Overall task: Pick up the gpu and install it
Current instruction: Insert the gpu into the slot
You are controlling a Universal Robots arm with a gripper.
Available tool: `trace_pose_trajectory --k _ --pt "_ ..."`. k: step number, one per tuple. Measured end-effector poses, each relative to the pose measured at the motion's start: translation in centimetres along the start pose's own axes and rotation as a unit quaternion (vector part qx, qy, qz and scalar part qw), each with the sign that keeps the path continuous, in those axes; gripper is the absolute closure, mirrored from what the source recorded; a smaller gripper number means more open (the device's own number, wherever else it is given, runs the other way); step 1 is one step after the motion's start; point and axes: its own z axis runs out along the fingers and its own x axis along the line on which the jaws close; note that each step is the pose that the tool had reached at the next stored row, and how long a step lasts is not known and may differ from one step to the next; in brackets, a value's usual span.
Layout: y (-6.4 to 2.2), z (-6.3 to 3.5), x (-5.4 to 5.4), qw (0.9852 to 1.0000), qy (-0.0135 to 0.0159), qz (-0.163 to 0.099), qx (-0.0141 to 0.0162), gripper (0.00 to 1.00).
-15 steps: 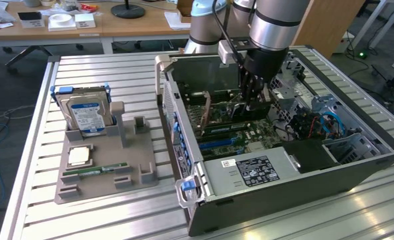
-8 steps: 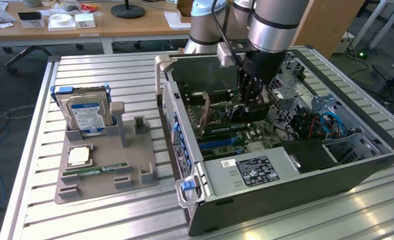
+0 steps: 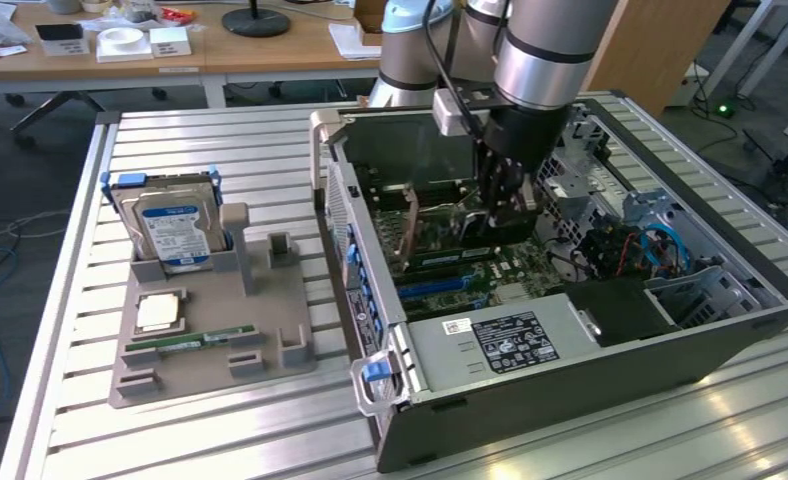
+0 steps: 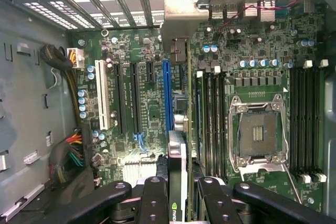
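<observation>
Black fingers [image 4: 155,199] of the gripper [image 4: 181,184] are seen clamped on the gpu [image 4: 177,153], which is held edge-on inside the open computer case [image 3: 714,330], over the motherboard [image 4: 147,114] and just beside the blue expansion slot [image 4: 167,98]. Outside, a hard drive [image 3: 174,235] is stood upright on the grey tray [image 3: 287,350].

Silver-grey arm [image 3: 549,60] — black pincer [image 3: 504,215]
</observation>
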Motion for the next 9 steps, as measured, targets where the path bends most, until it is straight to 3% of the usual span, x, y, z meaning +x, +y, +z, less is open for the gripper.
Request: trace_pose_trajectory --k 9 --pt "0.45 1.01 0.21 1.0000 -0.0001 -0.007 -0.0001 0.73"
